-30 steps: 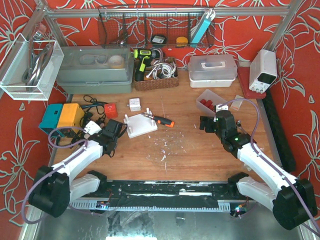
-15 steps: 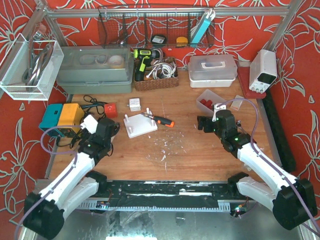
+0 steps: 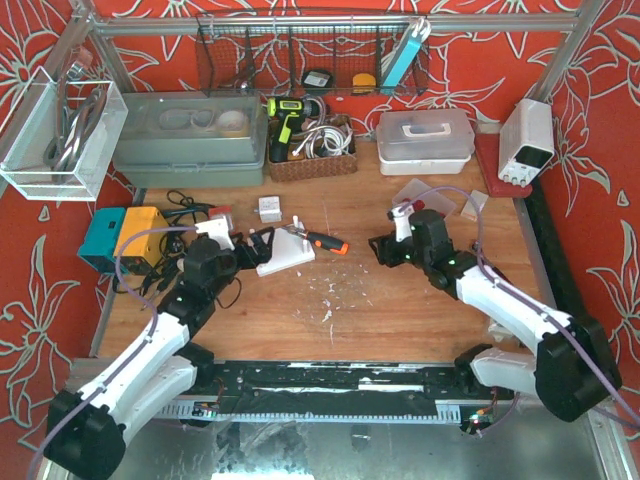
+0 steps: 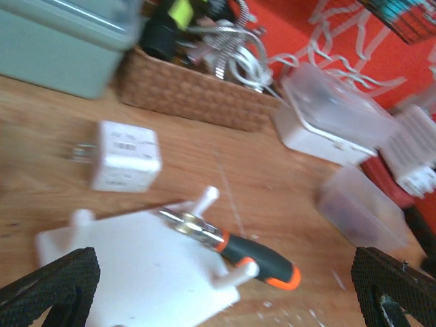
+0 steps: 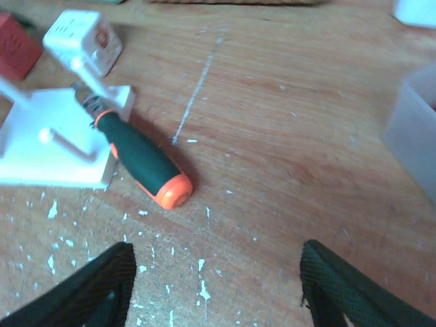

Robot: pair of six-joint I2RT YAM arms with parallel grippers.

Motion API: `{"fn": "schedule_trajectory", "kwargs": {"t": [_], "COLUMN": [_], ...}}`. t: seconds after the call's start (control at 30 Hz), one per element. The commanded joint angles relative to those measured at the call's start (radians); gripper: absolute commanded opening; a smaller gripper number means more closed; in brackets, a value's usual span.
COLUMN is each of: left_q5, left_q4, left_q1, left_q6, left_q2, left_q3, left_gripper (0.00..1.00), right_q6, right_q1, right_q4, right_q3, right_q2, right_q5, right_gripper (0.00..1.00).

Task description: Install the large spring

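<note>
**benchrat:** Where's the large spring compared to each arm's jaws?

**coil_guy:** Left to right. The left gripper (image 4: 223,279) has its jaws spread wide with nothing between them. It hangs just at the left side of the white peg plate (image 4: 136,269), around the middle of the desk (image 5: 293,136). The large spring (image 4: 189,223) seems to be the shiny coiled bit on the far right part of that plate, right at the metal end of the screwdriver (image 4: 262,262). It sits ahead of the left jaws, roughly centred between them, and isn't touching either. Further right, the right gripper (image 5: 218,279) is also gaping wide and empty over bare wood. In its wrist view the spring is off ahead and to the left, well apart from the jaws.

**benchrat:** And which way does it point?

**coil_guy:** Its long axis lines up with the screwdriver. It runs mostly from the left edge toward the right edge, with the right end tipped a bit toward the near edge. The orange-tipped handle points toward the right edge. It's too blurry to tell whether the coil goes around the shaft or just lies beside it.
</note>
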Motion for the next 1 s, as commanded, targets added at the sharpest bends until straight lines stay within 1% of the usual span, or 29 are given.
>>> {"fn": "schedule_trajectory", "kwargs": {"t": [0.0,0.13,0.3,0.4,0.57,0.6,0.67,0.8,0.97], "left_q5": [0.191,0.137,0.012,-0.032,-0.098,-0.12,-0.11,-0.166,-0.136], "left_q4": [0.161,0.156,0.197,0.222,0.31,0.294,0.302,0.316,0.311], "left_q1": [-0.055,-0.098,-0.1,-0.1,-0.1,-0.1,-0.099,-0.099,-0.1], "left_q6": [0.048,0.091,0.067,0.075,0.123,0.124,0.152,0.135,0.137], "left_q2": [0.059,0.102,0.048,-0.001,-0.053,-0.063,-0.085,-0.113,-0.086], "left_q3": [0.003,0.001,-0.095,-0.131,-0.218,-0.215,-0.219,-0.254,-0.239], "left_gripper": [1.0,1.0,1.0,1.0,1.0,1.0,1.0,1.0,1.0], "right_q6": [-0.102,-0.155,-0.28,-0.344,-0.427,-0.446,-0.467,-0.515,-0.567], "right_q1": [0.057,0.089,0.135,0.146,0.158,0.162,0.17,0.188,0.194], "right_q4": [-0.057,-0.061,-0.11,-0.148,-0.215,-0.225,-0.233,-0.25,-0.308], "right_q3": [0.09,0.148,0.296,0.379,0.505,0.528,0.556,0.607,0.688], "right_q2": [0.074,0.174,0.35,0.46,0.615,0.637,0.669,0.734,0.815], "right_q5": [-0.017,-0.03,-0.047,-0.046,-0.063,-0.07,-0.092,-0.084,-0.074], "right_gripper": [0.64,0.54,0.5,0.5,0.54,0.54,0.54,0.61,0.6]}}
